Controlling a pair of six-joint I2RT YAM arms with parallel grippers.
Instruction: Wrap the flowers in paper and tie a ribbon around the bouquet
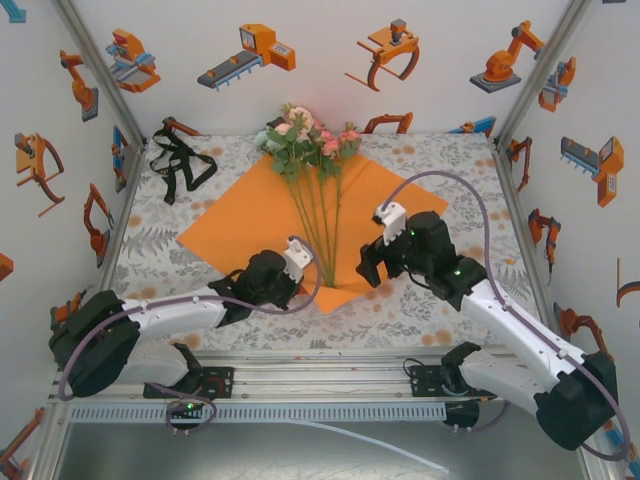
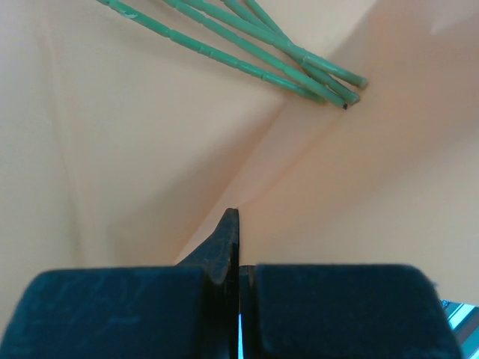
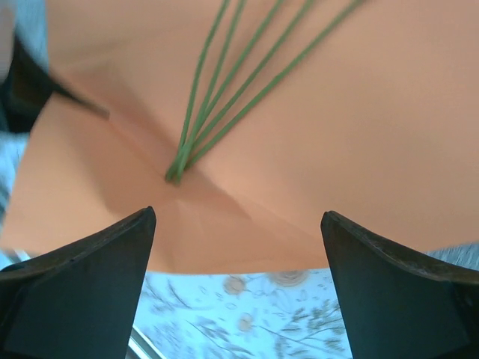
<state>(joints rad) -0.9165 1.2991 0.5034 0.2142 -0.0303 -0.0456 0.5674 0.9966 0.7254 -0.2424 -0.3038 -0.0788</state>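
— Where is the large bright orange paper sheet?
— Frame centre, under the green-stemmed pink flowers. Your left gripper pinches its lower corner; your right gripper is spread. Fold it slowly over them.

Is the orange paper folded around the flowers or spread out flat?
Mostly spread: the paper lies open on the table beneath the flowers, only its near corner creased up at the left gripper.
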